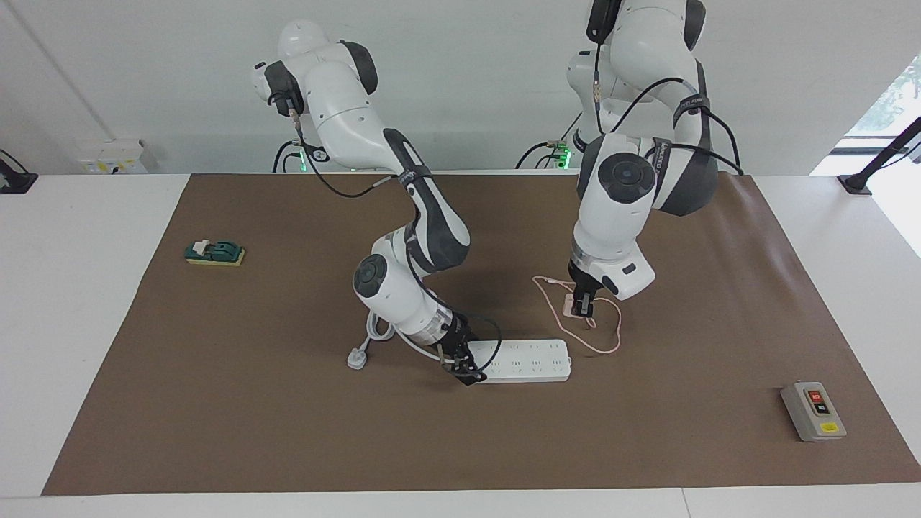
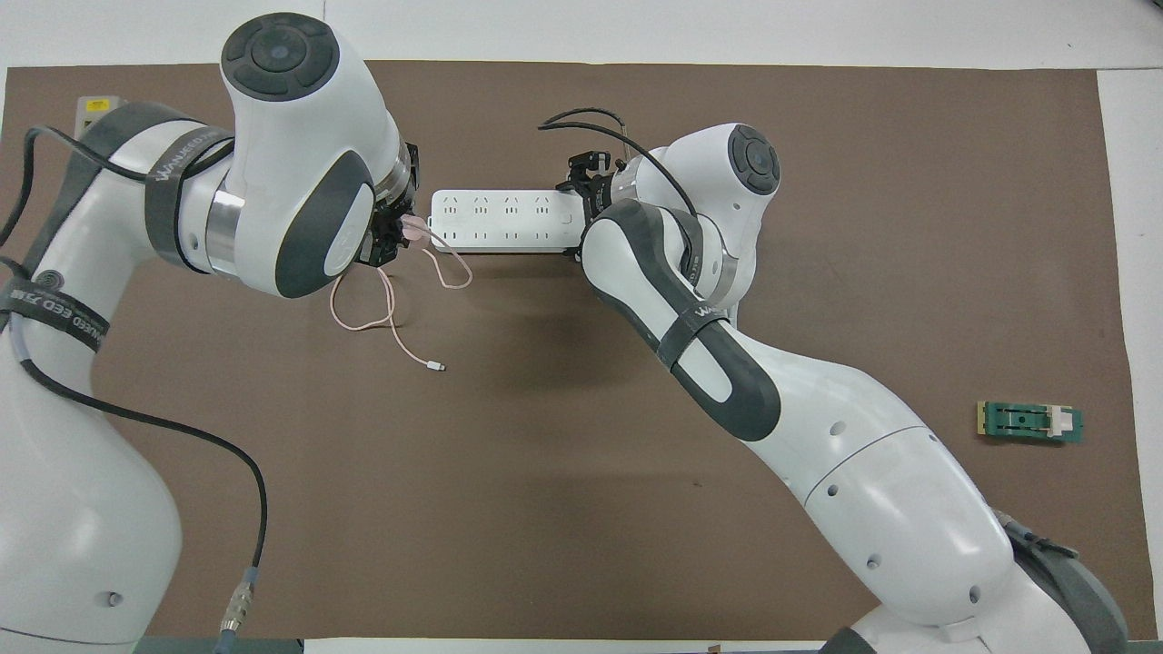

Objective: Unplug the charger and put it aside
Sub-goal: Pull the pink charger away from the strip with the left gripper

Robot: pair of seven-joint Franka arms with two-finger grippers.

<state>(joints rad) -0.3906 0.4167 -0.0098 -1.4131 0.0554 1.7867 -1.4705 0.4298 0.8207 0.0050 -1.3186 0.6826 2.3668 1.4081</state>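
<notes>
The left gripper (image 1: pixel 581 306), right of centre in the facing view, is clamped on the small pale-pink cube-shaped charger (image 1: pixel 570 305), lifted clear of the long white plastic power strip (image 1: pixel 524 360) below it. Light and rigid, the cube suits a side grip; its thin pink cable (image 1: pixel 601 338) trails limp and may snag. The right gripper (image 1: pixel 464 368) presses the strip's end; its fingers are unclear.

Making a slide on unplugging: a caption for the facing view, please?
Left gripper lifts the charger off the power strip, whose end the right gripper holds down.

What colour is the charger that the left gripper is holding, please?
Pale pink, cable included; the charger in the left gripper shows best in the facing view.
</notes>
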